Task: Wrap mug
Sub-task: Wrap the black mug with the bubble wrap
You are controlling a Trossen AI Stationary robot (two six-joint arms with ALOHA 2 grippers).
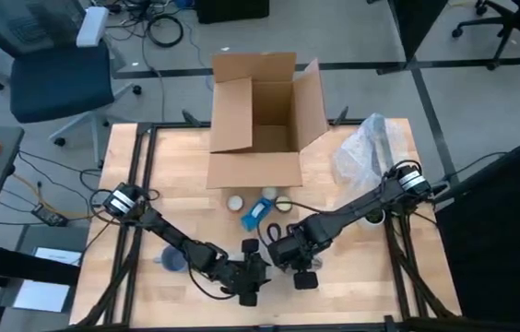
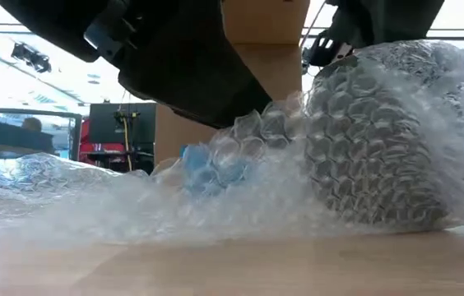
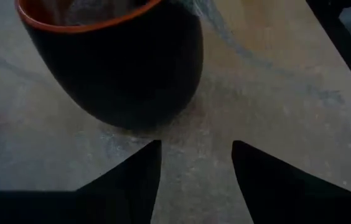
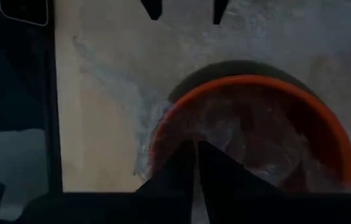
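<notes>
We find the right end effector (image 4: 194, 165) with its two fingers drawn almost together, only a thin slit between the tips. The fingers pinch the bubble wrap (image 4: 238, 134) that lines the mouth of the mug (image 4: 256, 87), and the tips sit just inside the orange rim on the near side. In the right wrist view the mug opens toward the end effector, and clear film trails from the rim across the counter (image 4: 101, 93).

The left end effector (image 3: 195, 155) stands with its fingers spread apart, and bare counter (image 3: 275, 93) covered by thin film shows in the gap. It grips nothing. The mug (image 3: 126, 68), black outside with an orange rim, lies just ahead of the finger tips, slightly toward one finger, and does not touch either.

In the high view the left end effector (image 1: 249, 277) and the right end effector (image 1: 299, 267) sit near each other at the front edge of the counter (image 1: 177, 166); we cannot make out the mug there, as the arms cover it. In the low view the mug (image 2: 380, 156) shows as a dark body wholly covered by bubble wrap (image 2: 257, 164), resting on the counter (image 2: 232, 263) under the arms.

Beyond both end effectors, toward the far edge, stands an open cardboard box (image 1: 260, 120). A loose bundle of clear plastic (image 1: 366, 148) lies beside the right arm.
</notes>
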